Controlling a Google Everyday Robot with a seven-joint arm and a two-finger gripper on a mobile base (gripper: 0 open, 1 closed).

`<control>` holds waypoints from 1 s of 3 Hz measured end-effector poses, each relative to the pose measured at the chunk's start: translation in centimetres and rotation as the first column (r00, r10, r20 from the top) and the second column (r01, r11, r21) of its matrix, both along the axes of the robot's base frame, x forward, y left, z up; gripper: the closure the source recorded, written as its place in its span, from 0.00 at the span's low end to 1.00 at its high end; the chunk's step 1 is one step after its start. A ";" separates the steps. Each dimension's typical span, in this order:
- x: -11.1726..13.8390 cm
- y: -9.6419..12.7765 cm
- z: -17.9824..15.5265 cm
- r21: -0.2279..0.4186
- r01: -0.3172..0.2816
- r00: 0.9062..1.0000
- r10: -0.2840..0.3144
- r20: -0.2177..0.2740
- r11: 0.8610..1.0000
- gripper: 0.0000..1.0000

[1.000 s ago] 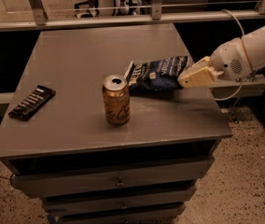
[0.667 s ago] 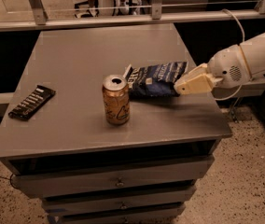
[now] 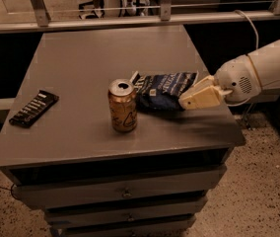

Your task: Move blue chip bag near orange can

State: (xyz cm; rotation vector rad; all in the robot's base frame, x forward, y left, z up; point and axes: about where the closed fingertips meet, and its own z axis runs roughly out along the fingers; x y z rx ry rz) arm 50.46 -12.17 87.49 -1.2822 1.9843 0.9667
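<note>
The crinkly dark blue chip bag (image 3: 162, 90), its white writing unreadable, lies beside the orange can (image 3: 122, 106), with the tool (image 3: 187, 101) at its edge, and I cannot tell if the tool grips it.

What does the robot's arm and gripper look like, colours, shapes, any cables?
The arm is a smooth, rounded white shell with a thin tan ring around it and a round patch of small vent holes near the wrist. The gripper, at the right end of the chip bag on the table, is a cream, blocky wedge. A pale cable loops behind the arm.
</note>
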 end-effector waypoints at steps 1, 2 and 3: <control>-0.5 0.0 0.0 -0.004 -0.009 1.000 0.009 -0.010 1.000 0.35; -0.3 -2.1 0.3 -0.045 0.037 0.999 -0.037 0.005 0.998 0.12; 0.8 -5.4 1.3 -0.100 0.114 0.993 -0.109 0.050 0.988 0.00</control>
